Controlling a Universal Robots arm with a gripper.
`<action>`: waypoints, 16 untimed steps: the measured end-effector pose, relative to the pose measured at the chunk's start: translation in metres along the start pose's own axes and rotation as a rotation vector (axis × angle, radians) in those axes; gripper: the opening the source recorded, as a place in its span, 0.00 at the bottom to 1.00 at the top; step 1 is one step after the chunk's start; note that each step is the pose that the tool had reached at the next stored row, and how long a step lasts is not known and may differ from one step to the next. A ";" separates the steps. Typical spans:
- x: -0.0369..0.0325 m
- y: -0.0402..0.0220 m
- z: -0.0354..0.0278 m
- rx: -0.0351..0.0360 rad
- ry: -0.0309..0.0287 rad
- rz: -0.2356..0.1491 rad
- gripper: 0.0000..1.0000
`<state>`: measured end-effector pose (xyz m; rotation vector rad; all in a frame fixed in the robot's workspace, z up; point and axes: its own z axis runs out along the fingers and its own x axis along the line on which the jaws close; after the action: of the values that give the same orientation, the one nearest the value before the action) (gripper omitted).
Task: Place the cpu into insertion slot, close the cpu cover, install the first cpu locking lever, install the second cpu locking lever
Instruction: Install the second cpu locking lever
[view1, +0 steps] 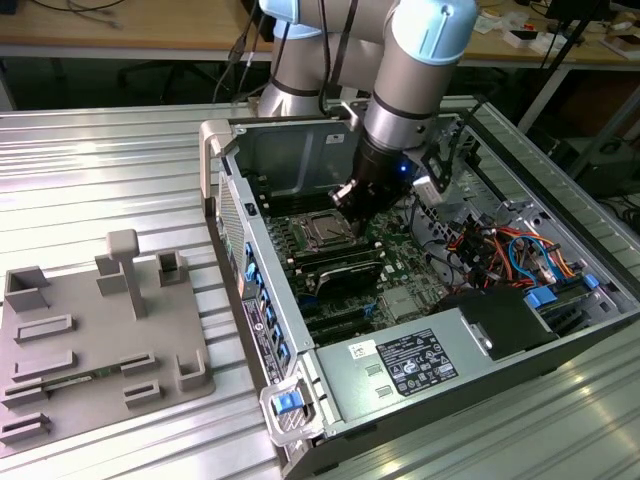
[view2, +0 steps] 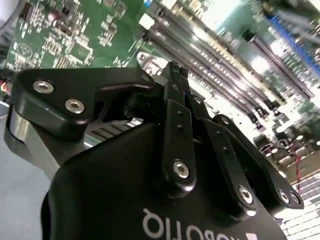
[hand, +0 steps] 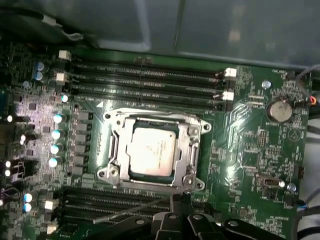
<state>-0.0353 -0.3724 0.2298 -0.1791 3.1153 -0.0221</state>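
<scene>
The gripper (view2: 175, 70) has its fingers closed together on nothing, just beside the socket edge. The cpu (hand: 152, 150) lies in the socket, and the cpu cover (hand: 192, 137) is down around it.

So we've got the small square silver-grey metal-topped cpu (hand: 151, 151) (view1: 328, 230) sitting flat in its socket on the green board. The thin shiny silver metal cpu cover frame (hand: 194, 145) lies closed flat around it, chip showing through its window.
</scene>
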 end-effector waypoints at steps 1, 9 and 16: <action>0.0003 -0.0028 0.0000 -0.0122 -0.0014 0.000 0.11; 0.0006 -0.0044 -0.0001 -0.0229 0.0259 0.000 0.11; 0.0006 -0.0045 -0.0002 -0.0244 0.0268 0.000 0.11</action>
<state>-0.0354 -0.3769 0.2300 -0.1802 3.1434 0.0137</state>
